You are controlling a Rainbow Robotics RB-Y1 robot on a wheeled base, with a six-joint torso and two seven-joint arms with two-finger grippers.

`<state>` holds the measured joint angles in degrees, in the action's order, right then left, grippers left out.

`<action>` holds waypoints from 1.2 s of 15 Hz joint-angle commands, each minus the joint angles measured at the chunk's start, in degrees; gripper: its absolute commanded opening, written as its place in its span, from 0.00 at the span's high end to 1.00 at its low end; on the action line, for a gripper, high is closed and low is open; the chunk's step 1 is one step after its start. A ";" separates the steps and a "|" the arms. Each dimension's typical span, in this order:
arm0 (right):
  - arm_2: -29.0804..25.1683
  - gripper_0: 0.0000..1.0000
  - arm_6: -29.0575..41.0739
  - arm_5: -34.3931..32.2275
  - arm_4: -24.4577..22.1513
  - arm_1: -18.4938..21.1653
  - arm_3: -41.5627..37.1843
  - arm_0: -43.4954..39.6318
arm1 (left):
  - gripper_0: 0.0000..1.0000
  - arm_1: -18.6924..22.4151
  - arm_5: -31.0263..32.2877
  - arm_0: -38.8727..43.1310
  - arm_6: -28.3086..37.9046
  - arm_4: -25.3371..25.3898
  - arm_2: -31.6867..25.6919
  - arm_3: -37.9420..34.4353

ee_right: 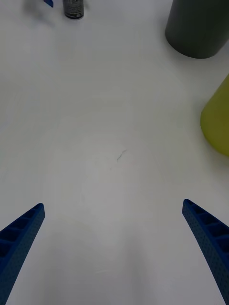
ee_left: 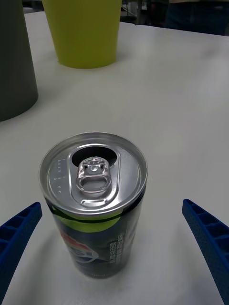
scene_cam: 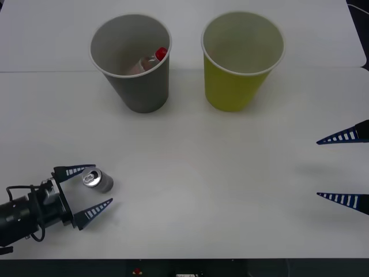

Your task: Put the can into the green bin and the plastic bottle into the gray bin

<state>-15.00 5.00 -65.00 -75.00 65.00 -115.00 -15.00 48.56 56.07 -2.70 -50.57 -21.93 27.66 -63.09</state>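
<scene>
Left tool (scene_cam: 92, 189) was wide open, can (scene_cam: 98, 180) upright between its fingers, untouched; green bin (scene_cam: 242, 60) lay at 2 o'clock. Right tool (scene_cam: 344, 167) idle, wide.

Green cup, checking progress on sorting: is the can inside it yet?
No, the can stands on the table between the left tool's open fingers.

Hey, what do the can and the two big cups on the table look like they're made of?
The can looks like metal, likely aluminum: shiny silver lid with a pull-tab and opened mouth, printed glossy wall. The gray bin and green bin look like paper cups: matte tapered walls with pale rolled rims, though thin plastic can't be ruled out.
</scene>
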 commanded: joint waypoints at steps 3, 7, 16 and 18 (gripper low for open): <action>0.00 0.00 0.00 0.00 0.00 0.00 0.00 0.00 | 0.00 -1.97 -1.84 -1.43 -0.05 -0.92 0.55 -0.01; 0.00 0.00 0.00 0.00 0.00 0.00 0.00 0.00 | 1.00 -2.06 -1.84 -1.52 -0.05 -1.18 0.55 -0.10; 0.00 0.00 0.00 0.00 0.00 0.00 0.00 0.00 | 1.00 -1.97 -1.84 -1.43 1.09 -1.97 0.38 -2.12; 0.00 0.00 0.00 0.00 0.00 0.00 0.00 0.00 | 1.00 -1.97 -1.84 -1.43 2.06 -3.56 -0.24 -3.35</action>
<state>-15.00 5.00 -65.00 -75.00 65.00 -115.00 -15.00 46.57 54.23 -4.14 -49.02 -24.49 27.78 -65.81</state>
